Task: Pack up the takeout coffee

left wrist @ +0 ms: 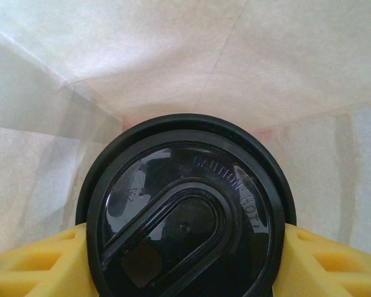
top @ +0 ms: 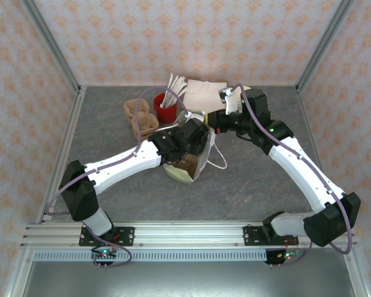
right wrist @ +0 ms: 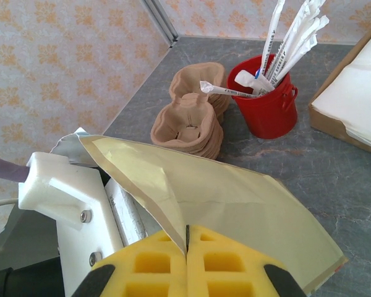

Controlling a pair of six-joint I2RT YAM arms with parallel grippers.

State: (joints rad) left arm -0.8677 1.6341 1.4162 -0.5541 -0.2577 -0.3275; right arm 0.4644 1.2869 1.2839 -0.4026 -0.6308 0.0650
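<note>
The takeout coffee (left wrist: 185,210) fills the lower half of the left wrist view, its black lid facing the camera. My left gripper (left wrist: 185,247) is shut on it, one yellow finger (left wrist: 37,266) on each side. The pale inner walls of the paper bag (left wrist: 173,55) surround the cup. From above, the left gripper (top: 188,141) reaches into the cream paper bag (top: 195,167) at the table's middle. My right gripper (right wrist: 187,238) is shut on the bag's rim (right wrist: 173,185) and holds the mouth up; from above it (top: 213,121) is at the bag's far edge.
A red cup (top: 166,110) of wrapped straws stands just behind the bag. A stack of brown cup carriers (top: 141,119) lies to its left. A box of napkins (top: 204,93) sits at the back wall. The bag's white cord handle (top: 219,162) trails right.
</note>
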